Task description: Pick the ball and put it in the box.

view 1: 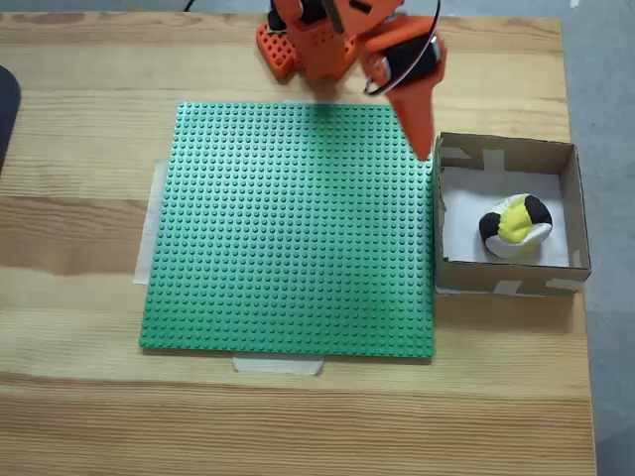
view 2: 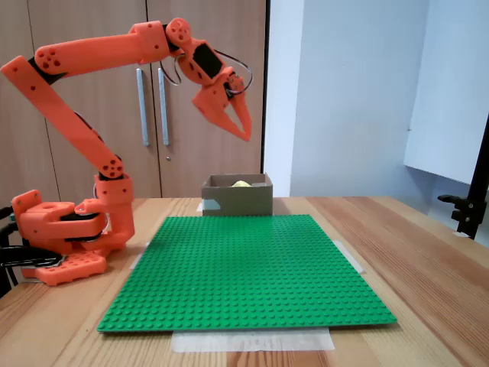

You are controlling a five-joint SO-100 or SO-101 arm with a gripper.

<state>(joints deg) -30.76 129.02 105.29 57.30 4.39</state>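
— Ball (view 1: pixel 515 227) location?
— Inside the box (view 1: pixel 508 154), resting on its white bottom, right of the green studded plate (view 1: pixel 293 228) in a fixed view.
— Your jaws?
— Mine hang high above the surface (view 1: pixel 79 129), clenched, holding nothing.

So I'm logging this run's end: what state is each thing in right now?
Small yellow, black and white ball: lying inside the box, free of the tool.
Shallow brown cardboard box: lidless, upright, beside the green studded baseplate.
Orange tool: raised above the table, empty, looks closed.
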